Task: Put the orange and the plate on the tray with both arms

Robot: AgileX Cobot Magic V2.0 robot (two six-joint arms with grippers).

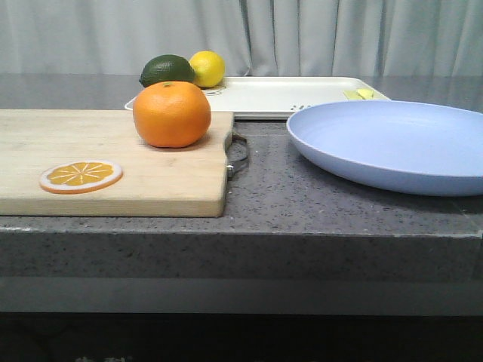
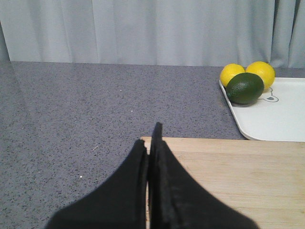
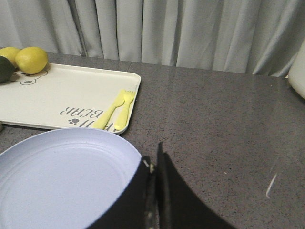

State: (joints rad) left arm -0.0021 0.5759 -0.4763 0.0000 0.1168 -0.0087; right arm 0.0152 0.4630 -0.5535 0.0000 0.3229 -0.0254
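The orange (image 1: 172,113) stands on a wooden cutting board (image 1: 113,158) at the left. The lavender-blue plate (image 1: 392,143) lies on the counter at the right, in front of the cream tray (image 1: 287,96). Neither gripper shows in the front view. My left gripper (image 2: 150,139) is shut and empty above a corner of the board (image 2: 228,176); the orange is out of that view. My right gripper (image 3: 155,158) is shut and empty high above the counter. The tray also shows in the right wrist view (image 3: 62,98) and the left wrist view (image 2: 279,117).
A green lime (image 1: 166,69) and a yellow lemon (image 1: 207,68) sit on the tray's far left corner; a second lemon (image 2: 232,74) shows in the left wrist view. Yellow cutlery (image 3: 116,112) lies on the tray's right end. An orange slice (image 1: 81,176) lies on the board. A metal handle (image 1: 238,153) sticks out of the board's right side.
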